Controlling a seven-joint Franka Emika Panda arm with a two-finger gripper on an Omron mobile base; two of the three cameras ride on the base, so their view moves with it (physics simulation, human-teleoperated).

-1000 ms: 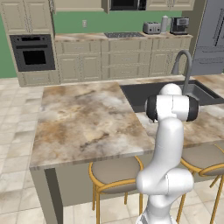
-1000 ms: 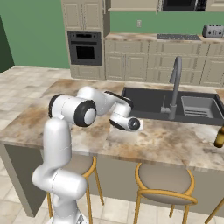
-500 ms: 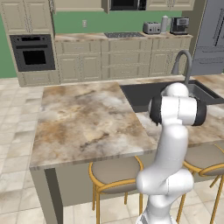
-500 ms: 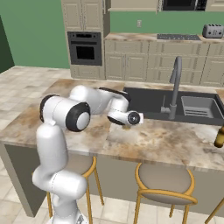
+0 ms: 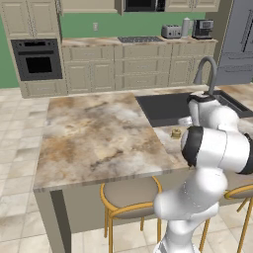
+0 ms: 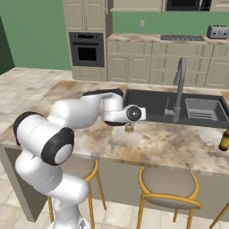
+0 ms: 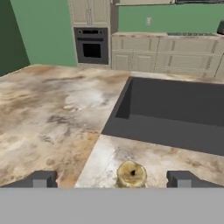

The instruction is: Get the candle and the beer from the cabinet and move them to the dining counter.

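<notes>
The candle [image 7: 132, 173] stands upright on the dining tabletop [image 7: 52, 113], on the strip of stone in front of the dark sink [image 7: 175, 113]. In the hand view it lies between the two fingertips [image 7: 41, 178] of the claw [image 7: 111, 179], a little toward the right one, with clear stone on either side of it. The claw stands spread wide, released, gripping nothing and, as far as the frames show, not touching the candle. From the right base view the candle [image 6: 129, 128] sits just below the hand, near the sink's front edge. The beer [image 6: 225, 139] stands further along the same tabletop, well apart from the claw, near the right edge of that view. Judging by this, both things are already on the tabletop, and the coming move is probably a straight pull-back clear of the squat candle.
</notes>
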